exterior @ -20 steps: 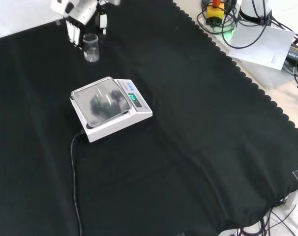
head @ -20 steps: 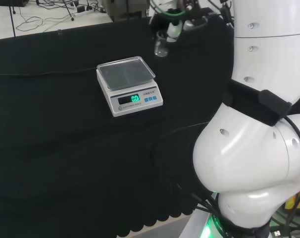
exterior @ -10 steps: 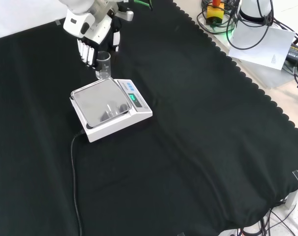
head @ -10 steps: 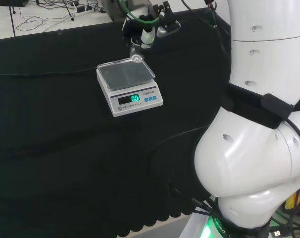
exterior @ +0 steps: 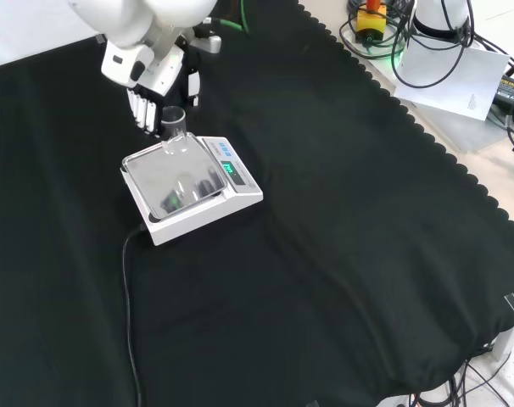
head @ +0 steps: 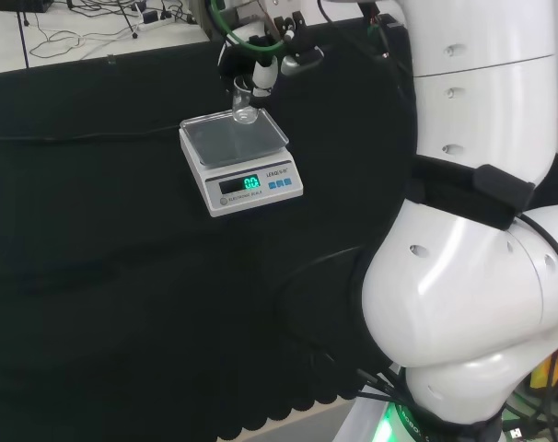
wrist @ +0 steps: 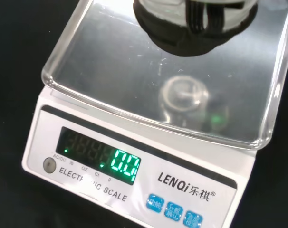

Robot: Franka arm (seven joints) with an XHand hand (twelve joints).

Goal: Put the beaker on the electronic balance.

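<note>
The clear glass beaker (head: 243, 103) stands upright in my hand (head: 262, 69), whose fingers and thumb are curled round it. It hangs at the far edge of the white electronic balance (head: 228, 138), low over the pan; I cannot tell whether it touches. The front view has the beaker (exterior: 174, 125) at the upper corner of the balance (exterior: 176, 182), just under the hand (exterior: 142, 64). Close up in the wrist view, the balance (wrist: 134, 166) shows a lit green display, and a faint round glass shape (wrist: 184, 95) sits over the shiny pan beneath the hand (wrist: 196, 19).
A black cable (exterior: 128, 288) runs from the balance toward the front view's lower edge. The arm's big white links (head: 482, 276) stand at the head view's right. Past the cloth's scalloped edge (exterior: 427, 136) lie papers and cables.
The hand has carried the beaker from the cloth beyond the balance to the pan's far edge, leftward in the head view and downward in the front view. The balance has not moved.
</note>
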